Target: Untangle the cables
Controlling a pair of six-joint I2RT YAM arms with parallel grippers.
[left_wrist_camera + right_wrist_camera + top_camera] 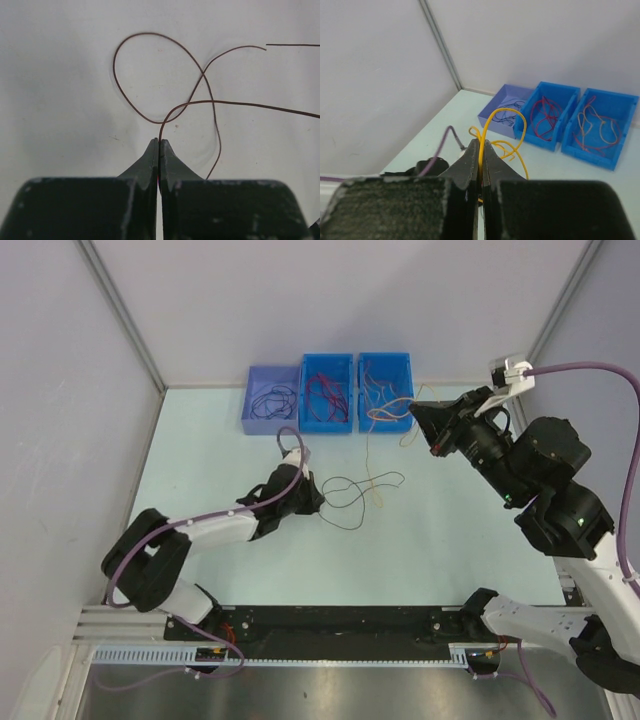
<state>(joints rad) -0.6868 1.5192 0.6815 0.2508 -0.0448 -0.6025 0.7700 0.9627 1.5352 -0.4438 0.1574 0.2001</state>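
Observation:
On the table lies a thin dark cable in loose loops. My left gripper sits low at its left end. In the left wrist view the gripper is shut on that dark cable, which rises from between the tips and curls into a loop beyond them. My right gripper hangs above the table near the bins, shut on a yellow cable that trails down to the table beside the dark one. The right wrist view shows the yellow cable arching up out of the closed right gripper.
Three bins stand in a row at the back. A lilac bin holds dark cables, a blue bin red ones, another blue bin orange ones. Walls close in the left, back and right sides.

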